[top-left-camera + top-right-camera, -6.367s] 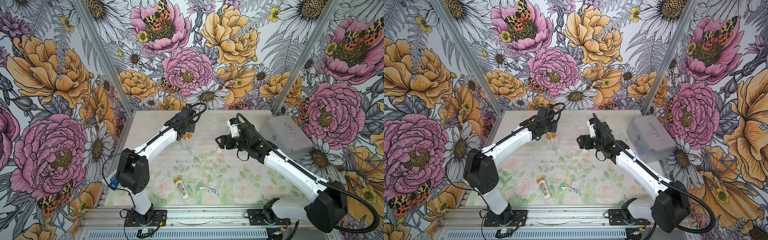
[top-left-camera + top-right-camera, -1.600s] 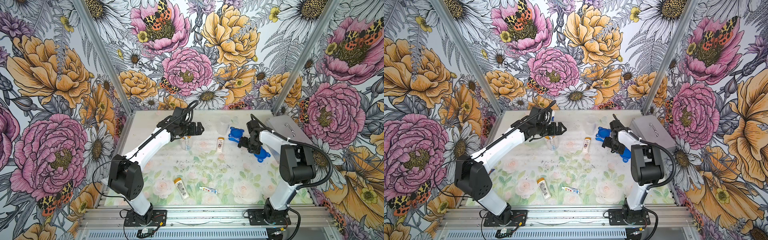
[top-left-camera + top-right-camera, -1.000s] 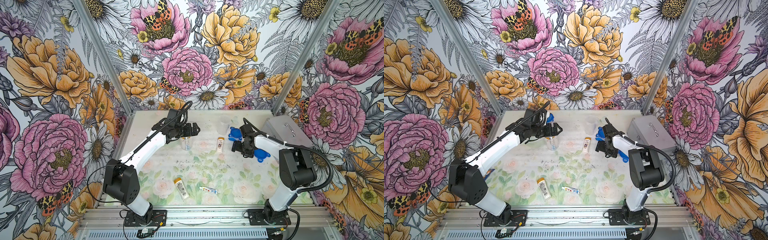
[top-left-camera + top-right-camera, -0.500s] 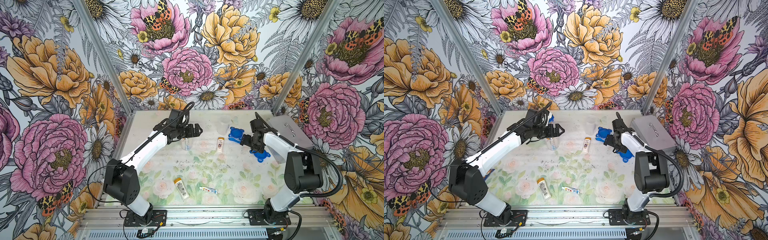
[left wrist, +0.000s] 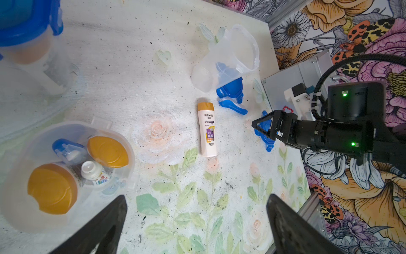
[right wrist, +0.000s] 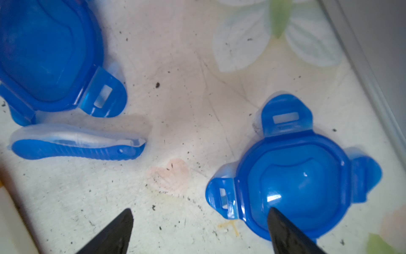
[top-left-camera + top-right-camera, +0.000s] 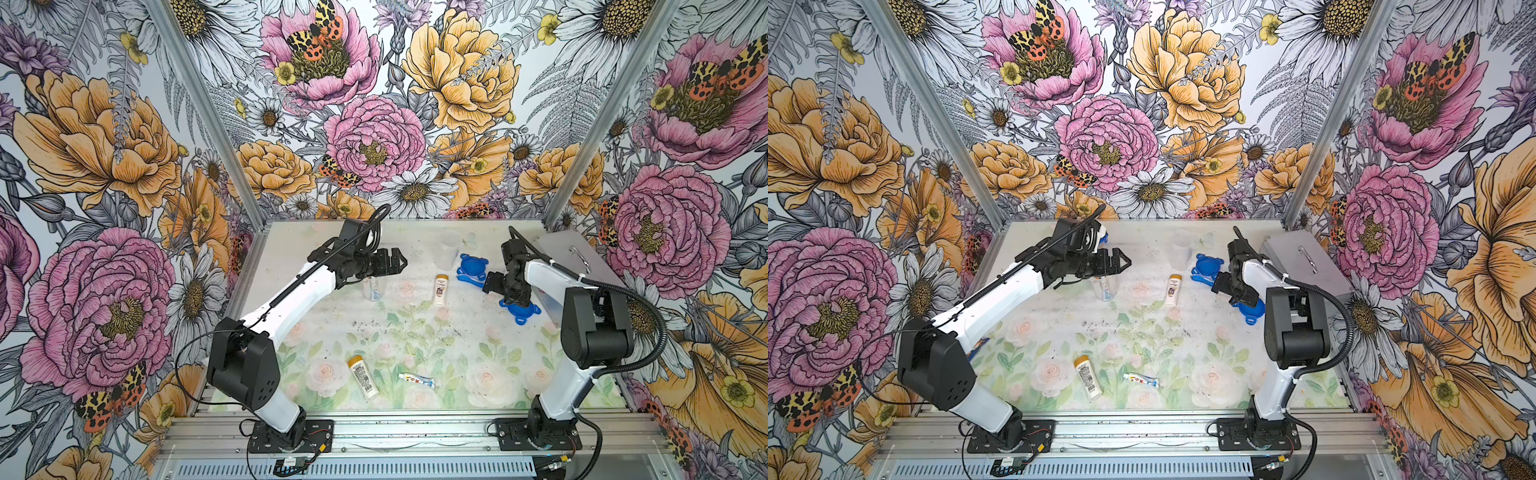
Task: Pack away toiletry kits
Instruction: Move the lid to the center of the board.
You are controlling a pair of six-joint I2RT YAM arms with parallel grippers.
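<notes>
We show the left pincer (image 7: 400,263) spread wide and empty, near an upright clear cup (image 5: 102,122) that holds two orange-capped bottles (image 5: 52,189), a toothpaste tube (image 5: 94,173) and a blue toothbrush (image 5: 68,151). The right pincer (image 6: 200,211), likewise spread and empty, hangs low over the tabletop (image 6: 186,110) with one fingertip (image 6: 283,233) above a blue lid (image 6: 296,176); a loose bottle (image 7: 441,289) lies between the two pincers.

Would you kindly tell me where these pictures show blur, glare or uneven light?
Right wrist view: the fully shown blue lid carries small white glints; the cropped lid is soft. Left wrist view: the lidded cup nearest the lens is slightly soft, the lying bottle sharp. Both top views: even light, faint shadows.
</notes>
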